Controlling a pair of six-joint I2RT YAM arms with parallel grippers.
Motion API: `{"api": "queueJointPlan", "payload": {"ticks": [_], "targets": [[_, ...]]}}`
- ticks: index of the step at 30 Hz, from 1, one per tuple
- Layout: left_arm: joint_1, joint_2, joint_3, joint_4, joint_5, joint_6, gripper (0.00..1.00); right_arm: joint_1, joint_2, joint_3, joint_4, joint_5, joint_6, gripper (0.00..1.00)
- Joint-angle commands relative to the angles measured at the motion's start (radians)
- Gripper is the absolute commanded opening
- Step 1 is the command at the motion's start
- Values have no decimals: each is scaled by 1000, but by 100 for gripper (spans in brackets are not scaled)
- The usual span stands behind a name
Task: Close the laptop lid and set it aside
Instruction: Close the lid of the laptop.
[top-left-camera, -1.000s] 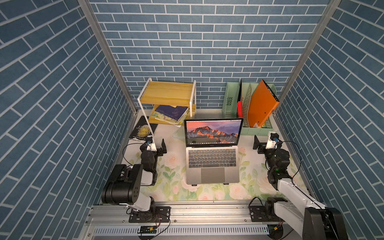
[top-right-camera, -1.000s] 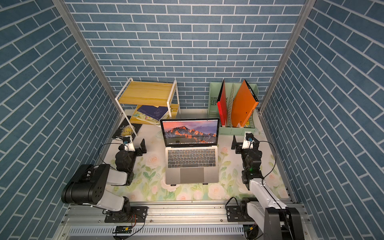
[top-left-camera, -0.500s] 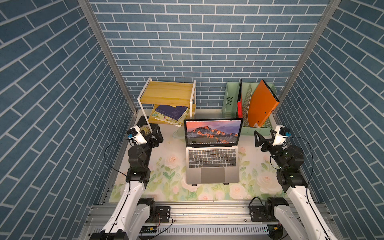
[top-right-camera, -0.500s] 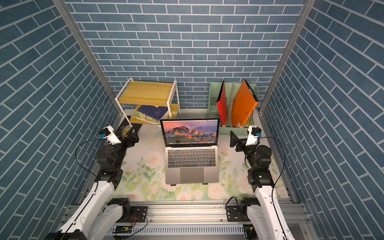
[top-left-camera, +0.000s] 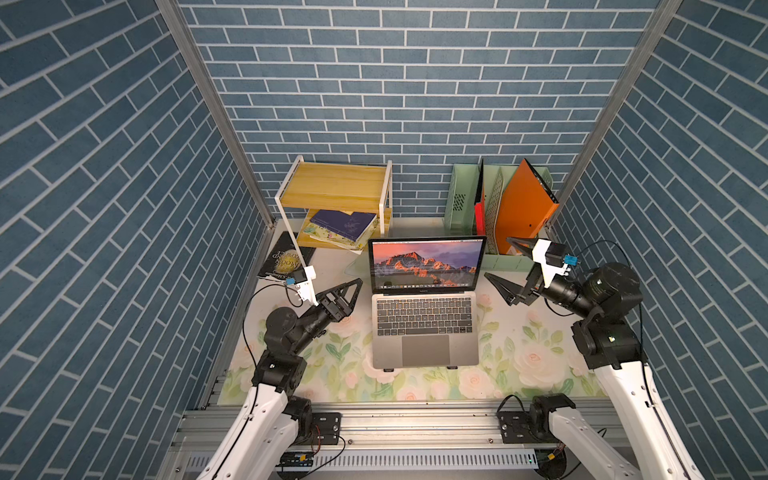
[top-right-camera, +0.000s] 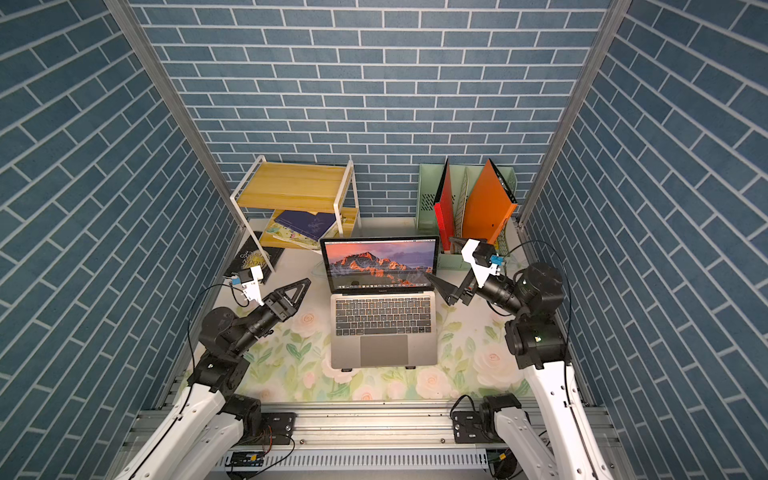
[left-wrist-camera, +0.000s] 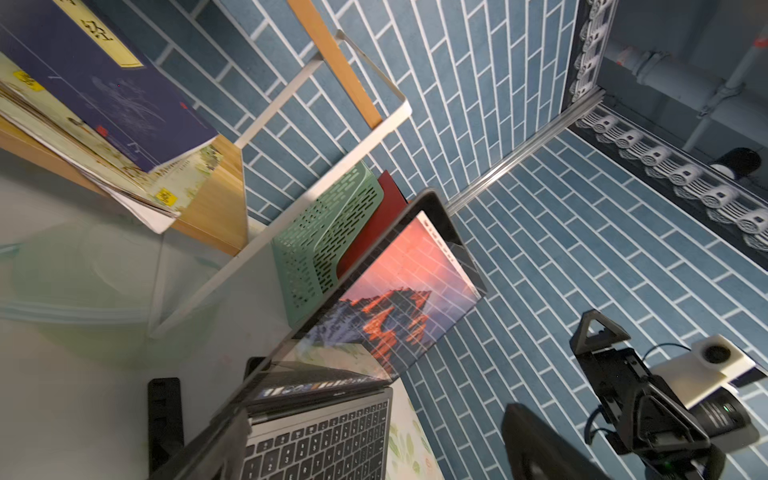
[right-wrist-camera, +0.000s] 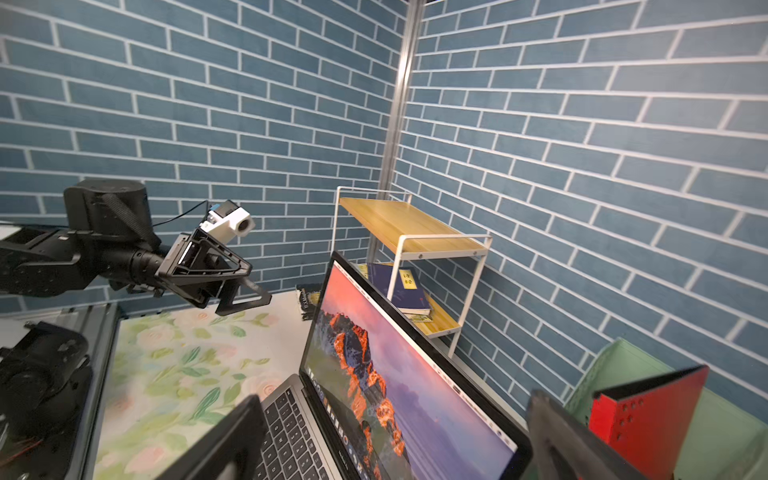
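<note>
The grey laptop (top-left-camera: 426, 328) (top-right-camera: 384, 328) stands open in the middle of the floral mat, keyboard toward the front. The laptop lid (top-left-camera: 427, 264) (top-right-camera: 380, 262) is upright with the mountain wallpaper lit. My left gripper (top-left-camera: 357, 284) (left-wrist-camera: 378, 415) hovers open just left of the lid's left edge, holding nothing. My right gripper (top-left-camera: 497, 257) (right-wrist-camera: 395, 399) is open at the lid's right edge. In the right wrist view one finger (right-wrist-camera: 232, 436) stands on the keyboard side and the other finger (right-wrist-camera: 557, 432) behind the lid, neither clearly touching it.
A white-framed wooden shelf (top-left-camera: 336, 187) with books (top-left-camera: 343, 224) stands back left, a black book (top-left-camera: 284, 259) beside it. A green file rack (top-left-camera: 461, 199) with an orange folder (top-left-camera: 525, 208) and a red folder (top-left-camera: 479, 214) stands back right. Black stand feet (top-left-camera: 388, 369) show under the laptop.
Both arms rose from low folded poses beside the mat and swung inward, so the grippers now flank the lid. The laptop has not moved and its lid stays up.
</note>
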Motion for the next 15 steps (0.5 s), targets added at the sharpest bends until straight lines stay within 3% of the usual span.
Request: {"api": "queueJointPlan", "payload": {"ticks": [1,3,6,9,15], "targets": [[-32,-59,-40,3,-31,-56,100,107,136,137,-294,53,-321,94],[-35,-82,-90,72,-75,-123,100,205,262,280,-443,172,-454,89],[-35,-75,-106,120,-123,-151,100,304,433,483,-626,309,-551,80],[-35,-34,-90,126,-132,-147,100,346,570,647,-734,390,-564,72],[-35,14,-70,155,-121,-153,100,396,676,773,-780,499,-571,70]]}}
